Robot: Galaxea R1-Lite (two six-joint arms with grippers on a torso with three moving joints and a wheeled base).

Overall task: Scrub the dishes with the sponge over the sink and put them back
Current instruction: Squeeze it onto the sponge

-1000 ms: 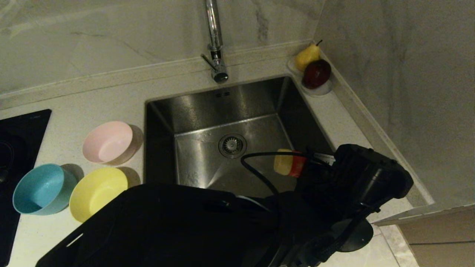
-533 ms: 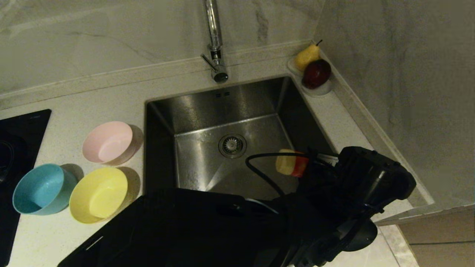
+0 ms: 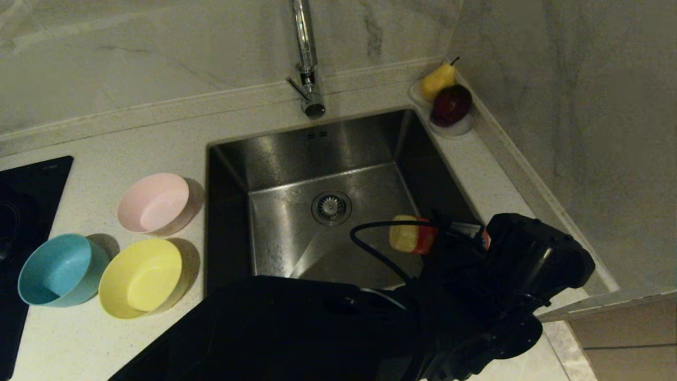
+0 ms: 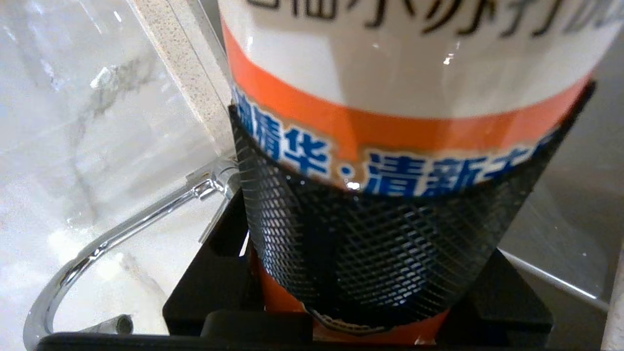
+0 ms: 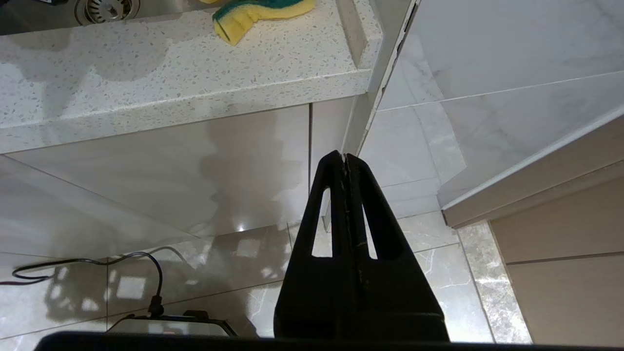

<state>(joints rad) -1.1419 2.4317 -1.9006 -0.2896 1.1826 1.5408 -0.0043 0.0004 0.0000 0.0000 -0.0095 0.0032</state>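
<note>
My left gripper [image 3: 441,238] is shut on an orange and white dish soap bottle [image 3: 410,234], held level over the right side of the sink [image 3: 296,153]. In the left wrist view the bottle [image 4: 404,73] fills the frame, with a black mesh finger pad [image 4: 380,243] across it. Three bowls stand on the counter left of the sink: pink [image 3: 153,202], blue [image 3: 58,270] and yellow [image 3: 140,278]. The sponge [image 5: 258,12] lies on the counter's front edge, seen in the right wrist view only. My right gripper [image 5: 345,156] hangs shut below the counter.
A chrome faucet [image 3: 307,58] stands behind the sink. A white dish with a pear and a red apple [image 3: 449,106] sits in the back right corner. A black cooktop [image 3: 26,201] lies at the far left. A wall closes the right side.
My left arm's dark bulk has slid right and lower in the head view. The bottle has stayed almost in place over the sink. The bowls have not moved.
</note>
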